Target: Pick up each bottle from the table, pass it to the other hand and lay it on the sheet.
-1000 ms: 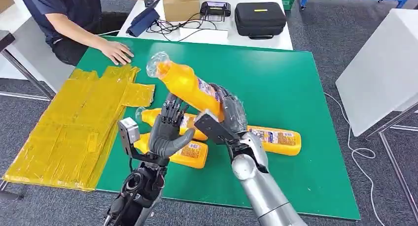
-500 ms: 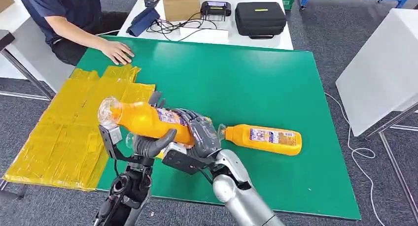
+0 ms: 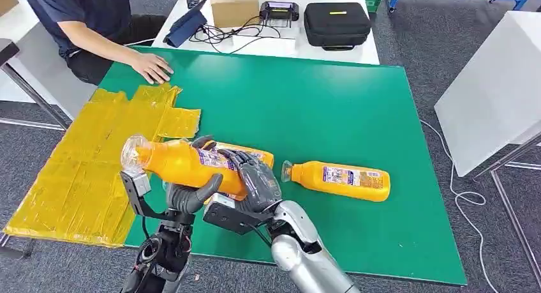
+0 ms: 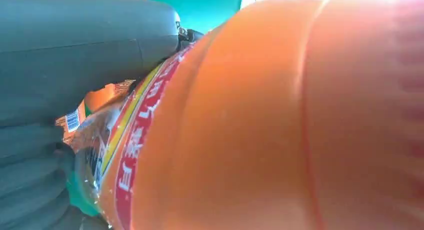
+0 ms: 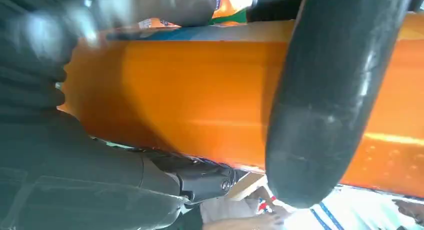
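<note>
An orange bottle with a clear cap end lies nearly level in the air above the table's front left, cap toward the yellow sheet. My right hand grips its base end. My left hand cradles its middle from below, thumb curled up against it. The bottle fills the left wrist view, with the left thumb pressed on it. In the right wrist view the orange body is wrapped by dark fingers. A second bottle lies partly hidden behind the hands. A third bottle lies on the green table.
A person sits at the far left with a hand resting on the table by the sheet's far corner. A white table behind carries a cardboard box, a black case and cables. Another white table stands to the right.
The right hand swung the raised, tilted bottle down and to the left into the left hand. Since half a second ago the bottle has settled slightly lower, held by both hands.
</note>
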You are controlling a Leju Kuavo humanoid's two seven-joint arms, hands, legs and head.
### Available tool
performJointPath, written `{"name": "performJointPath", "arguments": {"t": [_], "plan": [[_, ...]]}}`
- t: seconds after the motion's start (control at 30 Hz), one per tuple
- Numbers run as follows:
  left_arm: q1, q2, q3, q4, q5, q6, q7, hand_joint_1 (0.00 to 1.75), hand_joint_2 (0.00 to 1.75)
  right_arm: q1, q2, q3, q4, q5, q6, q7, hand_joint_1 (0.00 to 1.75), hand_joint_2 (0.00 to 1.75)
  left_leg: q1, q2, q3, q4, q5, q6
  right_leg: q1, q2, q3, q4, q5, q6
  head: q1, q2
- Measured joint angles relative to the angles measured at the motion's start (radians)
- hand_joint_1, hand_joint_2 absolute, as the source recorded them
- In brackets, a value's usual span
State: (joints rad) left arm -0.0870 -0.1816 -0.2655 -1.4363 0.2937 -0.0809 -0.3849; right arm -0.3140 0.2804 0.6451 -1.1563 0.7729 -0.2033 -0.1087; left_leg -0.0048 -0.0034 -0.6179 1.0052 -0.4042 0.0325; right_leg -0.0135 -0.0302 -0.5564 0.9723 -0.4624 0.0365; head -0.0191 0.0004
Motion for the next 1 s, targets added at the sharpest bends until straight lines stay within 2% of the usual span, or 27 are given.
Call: {"name": "performJointPath", "arguments": {"t": [0.37,0.4,0.43,0.47,0.5,0.83,1.0], "plan": [[0.007,-0.006,0.005,-0.008,0.000,-0.004,0.003,1.75,1.75,0.020,-0.001,0.000,-0.025,0.010,0.000,0.011,1.75,1.75,0.000,0.000,0.000,0.000,0.000,0.000,0.000,0.000,0.000,0.000,0.000,0.000,0.000,0.000],[0.009,-0.006,0.006,-0.011,0.000,-0.005,0.005,1.75,1.75,0.023,-0.001,0.000,-0.029,0.014,0.000,0.012,1.66,1.75,0.000,0.000,0.000,0.000,0.000,0.000,0.000,0.000,0.000,0.000,0.000,0.000,0.000,0.000],[0.012,-0.008,0.006,-0.014,-0.001,-0.006,0.006,1.75,1.75,0.028,-0.002,-0.001,-0.034,0.018,0.000,0.014,0.54,1.75,0.000,0.000,0.000,0.000,0.000,0.000,0.000,0.000,0.000,0.000,0.000,0.000,0.000,0.000],[0.016,-0.008,0.006,-0.019,-0.002,-0.006,0.009,1.75,1.75,0.035,-0.002,-0.001,-0.041,0.023,0.000,0.018,0.00,1.75,0.000,0.000,0.000,0.000,0.000,0.000,0.000,0.000,0.000,0.000,0.000,0.000,0.000,0.000],[0.020,-0.009,0.006,-0.023,-0.002,-0.006,0.012,1.75,1.75,0.040,-0.003,-0.002,-0.047,0.029,0.000,0.021,0.00,0.00,0.000,0.000,0.000,0.000,0.000,0.000,0.000,0.000,0.000,0.000,0.000,0.000,0.000,0.000],[0.048,-0.014,0.024,-0.079,-0.040,0.021,0.016,1.75,1.75,0.131,-0.033,-0.014,-0.134,0.050,0.010,0.038,0.00,0.00,0.000,0.000,-0.001,0.000,0.000,0.000,0.000,0.000,0.000,0.000,0.000,0.000,0.000,0.000],[0.088,-0.012,0.075,-0.111,-0.145,0.117,0.011,1.75,1.75,0.208,-0.055,-0.058,-0.252,0.040,0.011,0.034,0.00,0.00,0.000,0.000,-0.001,0.000,0.000,0.000,0.000,0.000,0.000,0.000,0.000,0.000,0.000,0.000]]}}
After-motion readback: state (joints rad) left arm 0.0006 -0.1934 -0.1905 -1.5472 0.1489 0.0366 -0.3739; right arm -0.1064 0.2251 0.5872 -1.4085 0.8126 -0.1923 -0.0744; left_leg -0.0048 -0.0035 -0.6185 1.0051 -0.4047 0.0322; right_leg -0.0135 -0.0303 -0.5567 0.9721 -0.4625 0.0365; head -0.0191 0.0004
